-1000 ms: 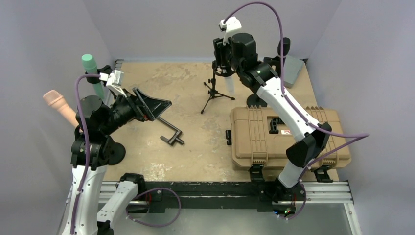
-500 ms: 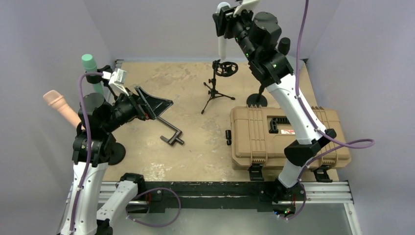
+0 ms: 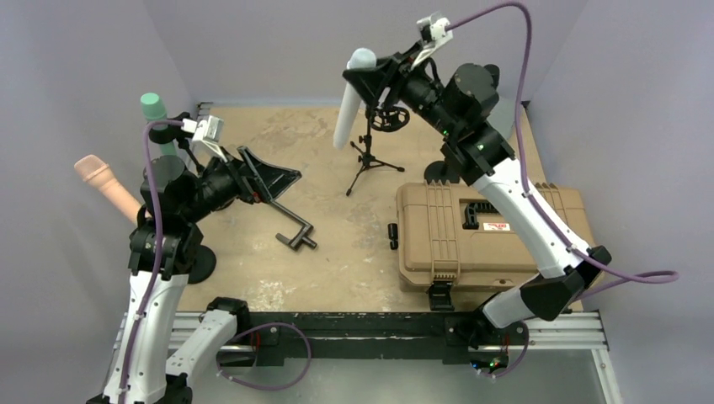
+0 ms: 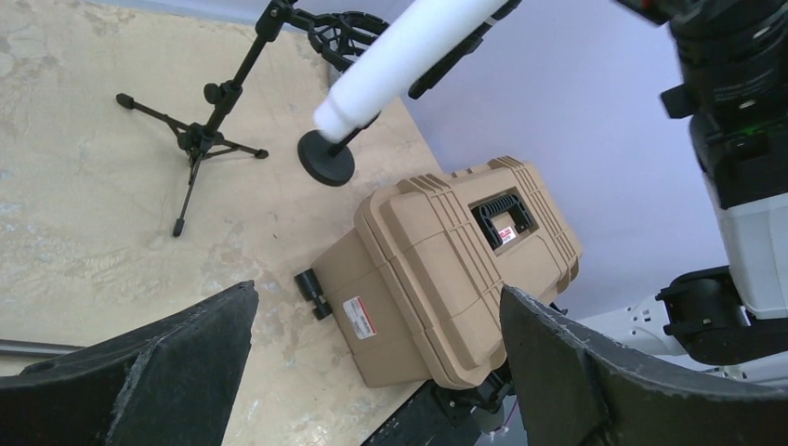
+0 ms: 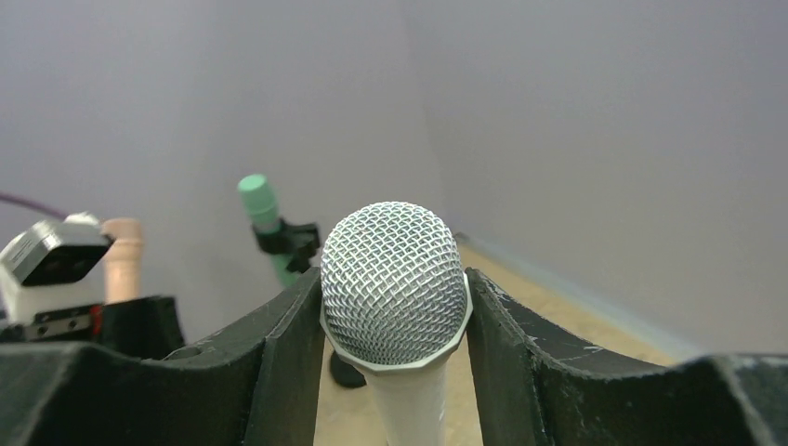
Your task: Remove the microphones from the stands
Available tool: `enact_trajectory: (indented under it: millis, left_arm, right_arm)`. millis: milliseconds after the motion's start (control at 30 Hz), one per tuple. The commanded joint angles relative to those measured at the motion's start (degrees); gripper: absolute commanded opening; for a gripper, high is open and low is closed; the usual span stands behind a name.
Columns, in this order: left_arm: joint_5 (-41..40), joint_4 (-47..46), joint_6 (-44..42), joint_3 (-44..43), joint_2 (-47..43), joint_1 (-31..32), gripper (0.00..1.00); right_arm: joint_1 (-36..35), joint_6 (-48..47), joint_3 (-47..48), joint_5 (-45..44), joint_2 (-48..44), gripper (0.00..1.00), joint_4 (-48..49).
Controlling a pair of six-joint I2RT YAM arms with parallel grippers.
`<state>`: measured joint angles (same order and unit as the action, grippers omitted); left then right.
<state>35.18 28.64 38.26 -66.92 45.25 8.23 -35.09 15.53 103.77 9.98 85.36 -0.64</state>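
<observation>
Two fingers of your right gripper [image 3: 368,74] are pinched on the white microphone with the silver mesh head [image 3: 347,114], gripping just below the mesh, as the right wrist view shows. The microphone hangs in the air above the table [image 3: 337,244] near its far edge. It is clear of the black tripod stand [image 3: 368,156], whose empty ring clip [image 3: 390,118] sits just right of the shaft in the top view. Its long axis is tilted, head up and tail down, leaning toward the left edge. The removal looks done. I'd judge a handover to your left arm comes next, tail end first. Your left gripper [image 3: 268,178] is spread wide and holds nothing, near the left edge and well apart from the microphone.
</observation>
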Motion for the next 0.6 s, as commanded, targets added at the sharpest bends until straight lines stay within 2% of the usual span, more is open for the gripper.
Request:
enact_trajectory:
  millis: [0,100,233,333,567]
  left_arm:
    - [-0.86,-3.68,-1.36,0.18,1.01,1.19,1.0]
    - [-3.61,-2.74,-3.14,-0.2,0.91,2.37,1.0]
    - [-8.15,2.19,-9.08,-3.58,3.68,5.99,0.94]
    - [-11.67,6.79,-12.97,-7.38,7.55,9.47,0.9]
    - [-24.91,7.52,-17.45,-8.85,11.7,19.48,0.82]
  right_arm:
    - [-0.05,15.4,-9.6,12.15,-2.43,0.0,12.28]
    - [-0.17,20.38,-15.27,13.87,-3.78,0.0,16.3]
    - [-0.53,24.01,-20.62,13.04,-4.43,0.0,17.57]
    - [-0.59,25.99,-22.68,13.58,-4.16,0.0,18.24]
    - [-0.91,29.07,-25.8,14.92,-3.98,0.0,21.91]
